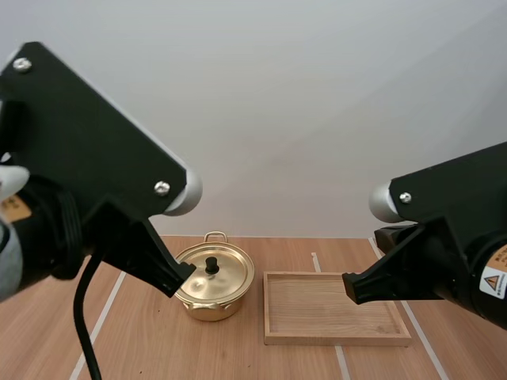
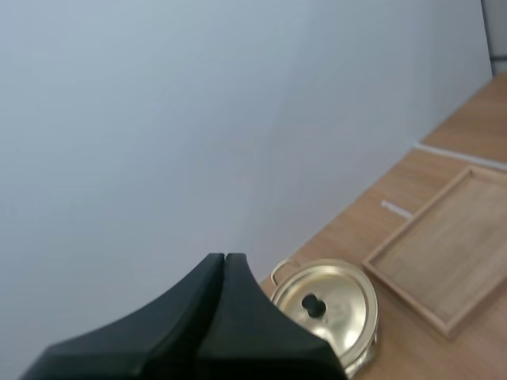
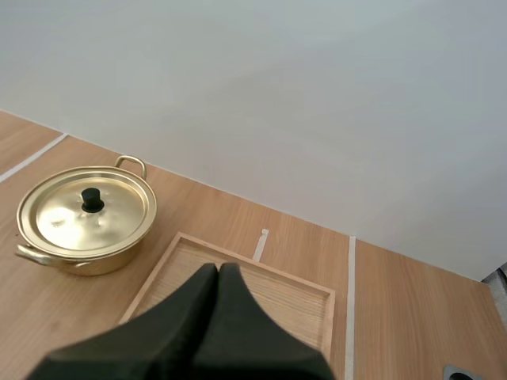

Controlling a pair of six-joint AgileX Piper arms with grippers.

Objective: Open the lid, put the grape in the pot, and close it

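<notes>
Both grippers have their fingers pressed together on nothing: the left gripper (image 2: 224, 261) is one dark wedge near the pot (image 2: 329, 305), and the right gripper (image 3: 219, 271) is the same over the wooden tray (image 3: 277, 289). A warning-triangle sticker (image 1: 494, 282) sits on the right arm (print unreadable). The round, shiny gold pot stands on the wood-grain table (image 1: 158, 340) just beside the rectangular tray, with its lid (image 1: 230, 273) and black knob (image 1: 211, 265) on, hiding the inside.

Wall (image 1: 317, 95): plain pale grey, stands right behind the table.
Table (image 1: 230, 348): light wood w/ visible grain.
Tape lines (image 1: 100, 321): thin, white, several run front to back on tabletop.
Light: soft, even.
</notes>
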